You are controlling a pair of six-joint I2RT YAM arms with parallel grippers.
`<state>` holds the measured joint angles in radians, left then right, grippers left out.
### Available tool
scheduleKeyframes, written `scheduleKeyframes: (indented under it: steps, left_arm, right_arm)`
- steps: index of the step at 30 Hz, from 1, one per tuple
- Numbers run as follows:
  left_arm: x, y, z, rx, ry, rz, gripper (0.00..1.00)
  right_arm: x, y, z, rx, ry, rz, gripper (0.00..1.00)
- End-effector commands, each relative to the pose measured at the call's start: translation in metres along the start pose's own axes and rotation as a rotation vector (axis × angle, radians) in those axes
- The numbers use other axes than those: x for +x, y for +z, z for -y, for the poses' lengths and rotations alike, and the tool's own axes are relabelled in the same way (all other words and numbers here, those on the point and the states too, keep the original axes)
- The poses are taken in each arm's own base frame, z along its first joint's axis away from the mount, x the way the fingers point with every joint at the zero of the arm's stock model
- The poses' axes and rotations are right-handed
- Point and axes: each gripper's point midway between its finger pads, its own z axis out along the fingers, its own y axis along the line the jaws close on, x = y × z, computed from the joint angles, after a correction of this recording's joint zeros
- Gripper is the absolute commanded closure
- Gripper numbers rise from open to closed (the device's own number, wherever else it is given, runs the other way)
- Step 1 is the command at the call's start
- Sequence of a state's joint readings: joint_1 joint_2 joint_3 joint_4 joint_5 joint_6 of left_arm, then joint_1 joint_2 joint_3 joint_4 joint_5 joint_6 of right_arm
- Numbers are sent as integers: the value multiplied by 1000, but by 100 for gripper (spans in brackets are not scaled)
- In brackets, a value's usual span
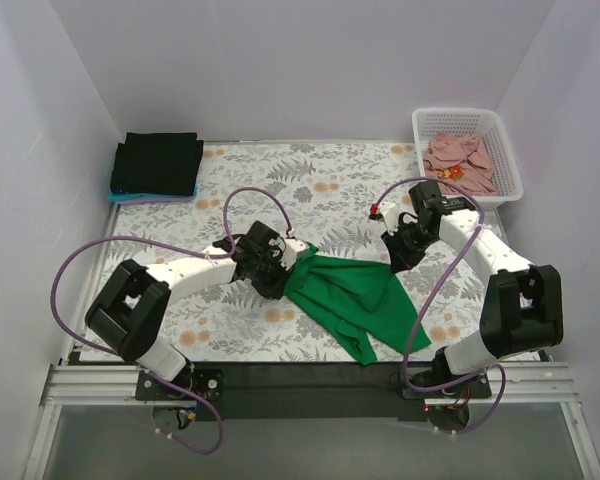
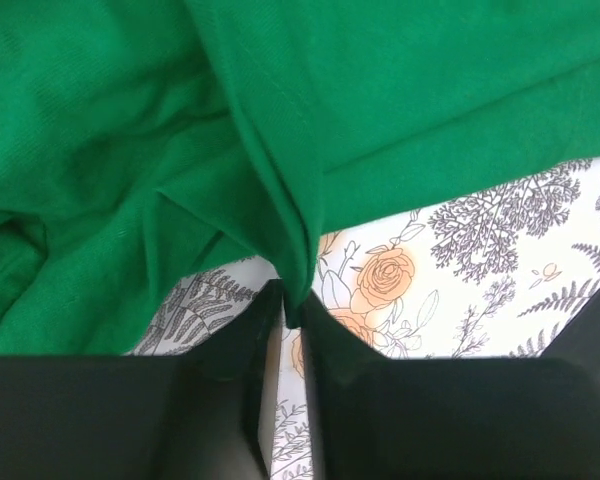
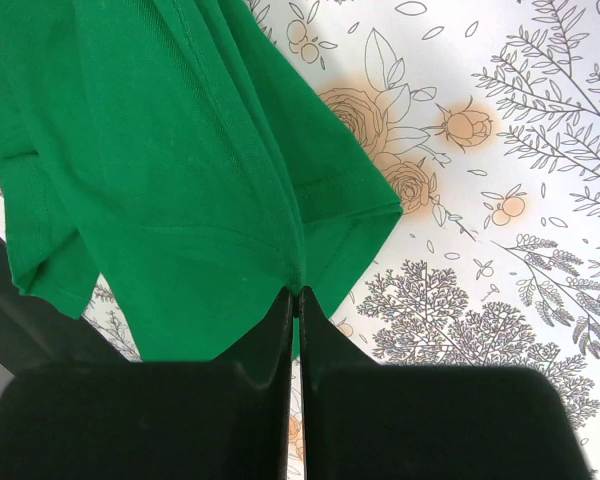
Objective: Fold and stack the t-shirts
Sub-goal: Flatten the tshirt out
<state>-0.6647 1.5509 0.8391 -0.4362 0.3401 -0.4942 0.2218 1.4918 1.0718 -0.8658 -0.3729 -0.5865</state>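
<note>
1. Back L: black t-shirt [image 1: 158,160] lies folded on a light blue t-shirt [image 1: 150,197].
2. L gripper [image 2: 292,312]: jaws nearly together, pinching just the tip of a fold of the green t-shirt [image 1: 348,292]. It's a tiny bite, so the cloth could slip out if pulled.
3. Green t-shirt is bunched betw. both grippers, mid table [image 1: 280,180]. Pulling apart too hard could stretch or drop it.
4. R gripper [image 3: 298,300]: jaws pressed tight on a seam of the green t-shirt.
5. Back R: pink t-shirt [image 1: 460,158] sits in the white basket [image 1: 458,112]. No words to read anywhere. Its red-yellow mark [image 1: 452,175] is too small to make out.
</note>
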Motion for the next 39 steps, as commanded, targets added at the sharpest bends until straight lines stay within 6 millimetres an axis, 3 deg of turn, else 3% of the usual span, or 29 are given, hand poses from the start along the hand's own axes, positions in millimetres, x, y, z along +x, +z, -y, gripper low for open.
scheduleKeyframes:
  steps: [1,2,7,11,13,16,17,18,20,21,22,23,24,25,26,28,29,31,34,36,37,39]
  left_arm:
    - [-35,-12,-9,-51,-4,89,95]
    - [-39,-20,-13,-61,-27,103,100]
    - [-68,-68,-36,-122,-86,200,100]
    - [-93,-131,-86,-221,-185,286,100]
    - [-97,-149,-103,-272,-194,301,100]
    - [-111,-185,-131,-373,-212,356,100]
    - [-112,-196,-142,-408,-232,369,100]
    - [-127,-220,-151,-461,-228,419,100]
    - [-134,-250,-171,-538,-260,469,100]
    - [-137,-265,-180,-583,-276,493,100]
    - [-151,-292,-185,-624,-273,547,100]
    - [-149,-311,-197,-667,-297,572,100]
    - [-152,-326,-202,-692,-301,595,100]
    - [-164,-354,-203,-727,-291,649,100]
    - [-163,-370,-208,-753,-304,673,100]
    - [-176,-398,-202,-785,-280,738,100]
    - [-177,-429,-203,-839,-274,791,100]
    - [-183,-459,-189,-884,-248,860,100]
    - [-191,-509,-154,-945,-196,991,100]
    - [-188,-533,-136,-988,-194,1058,100]
    - [-186,-557,-113,-1020,-166,1131,100]
    - [-175,-570,-98,-1062,-159,1179,100]
  right_arm:
    - [-13,-11,4,16,-3,31,99]
    - [-14,-13,5,23,-6,33,99]
    - [-37,-33,23,109,-52,75,99]
    - [-61,-58,41,192,-76,132,99]
    - [-70,-71,51,242,-83,149,99]
    - [-97,-104,67,343,-100,213,99]
    - [-115,-126,72,394,-104,266,99]
    - [-124,-140,77,435,-107,300,99]
    - [-139,-171,83,503,-109,371,99]
    - [-152,-197,84,570,-127,430,99]
    - [-156,-209,85,602,-137,455,99]
    - [-160,-223,85,637,-145,482,99]
    - [-167,-245,82,690,-161,524,99]
    - [-172,-259,82,724,-170,556,99]
    - [-176,-273,80,755,-178,582,99]
    - [-185,-311,73,843,-194,662,99]
    - [-188,-325,68,870,-203,693,99]
    - [-193,-365,54,948,-216,786,99]
    - [-192,-412,24,1022,-241,901,99]
    - [-185,-445,-2,1070,-252,994,99]
    - [-181,-456,-11,1088,-256,1025,99]
    - [-169,-485,-38,1137,-268,1114,99]
